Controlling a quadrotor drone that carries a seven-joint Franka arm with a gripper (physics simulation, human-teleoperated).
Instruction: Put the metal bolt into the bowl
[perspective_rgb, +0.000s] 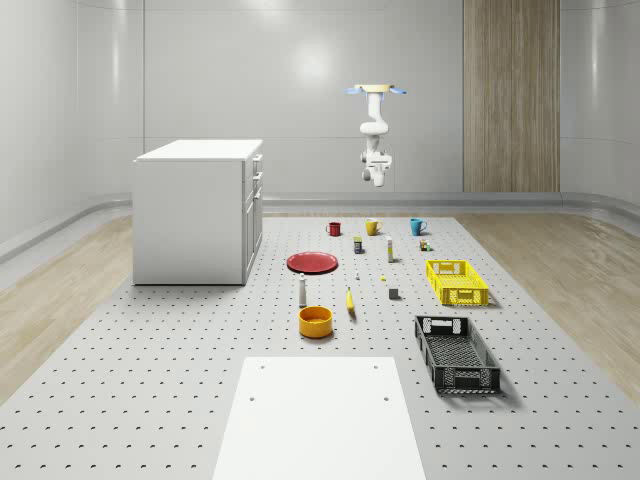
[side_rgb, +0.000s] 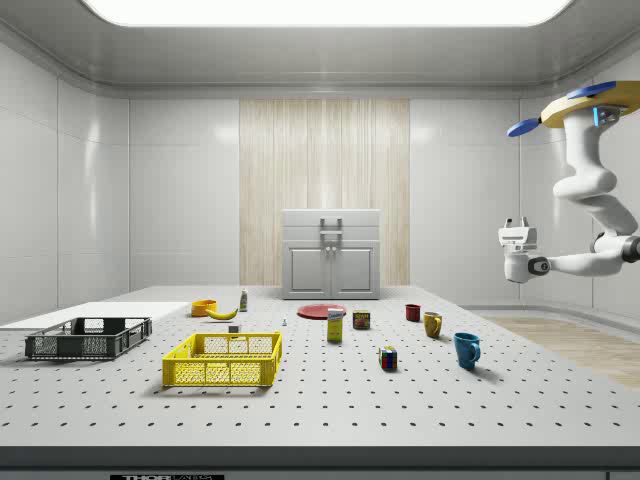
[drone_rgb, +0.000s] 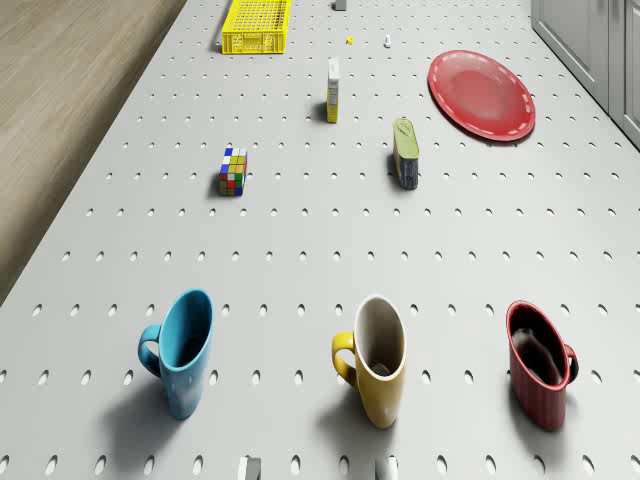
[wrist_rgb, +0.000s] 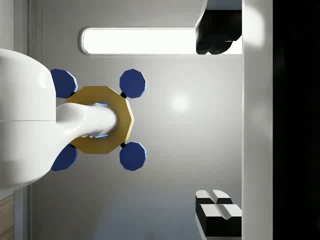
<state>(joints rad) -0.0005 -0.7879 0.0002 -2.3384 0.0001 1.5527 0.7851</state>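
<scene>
You can't make out the bolt (perspective_rgb: 357, 276): tiny speck past the plate (perspective_rgb: 313, 262) in whole-scene view, shape unreadable. Drone (side_rgb: 585, 104) cut by side view's right edge, two rotors out of view. Crate (drone_rgb: 257, 25) clipped in drone view, cabinet (drone_rgb: 592, 40) too, only a corner in. Two small bits by the crate (drone_rgb: 349, 40), too small to ID. Gripper (perspective_rgb: 376, 181) too small in whole-scene view to judge finger gap.

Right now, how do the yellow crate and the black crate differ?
The yellow crate is bright and lies nearer the mugs; the black crate is dark, looks longer, and lies nearer the white panel. Both are open-topped mesh crates lying flat on the perforated table.
</scene>
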